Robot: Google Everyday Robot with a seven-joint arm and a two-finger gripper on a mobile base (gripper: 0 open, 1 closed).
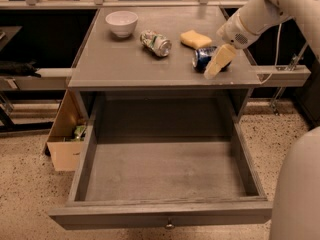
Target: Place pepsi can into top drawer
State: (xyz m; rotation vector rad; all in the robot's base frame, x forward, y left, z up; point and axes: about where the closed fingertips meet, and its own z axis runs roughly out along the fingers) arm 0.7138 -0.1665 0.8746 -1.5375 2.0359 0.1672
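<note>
The blue pepsi can [202, 57] lies on its side on the right part of the grey table top [120, 59]. My gripper [218, 62] comes in from the upper right and hangs right at the can, its cream fingers [220, 59] covering the can's right side. The top drawer [165, 174] is pulled wide open below the table top and holds nothing. Its small round knob [170, 226] shows on the front panel.
A white bowl [122, 22], a silver, green and red can [155, 42] lying on its side and a yellow sponge [195, 39] are on the table top. A cardboard box [67, 144] stands on the floor at the left. My robot body [300, 194] fills the lower right corner.
</note>
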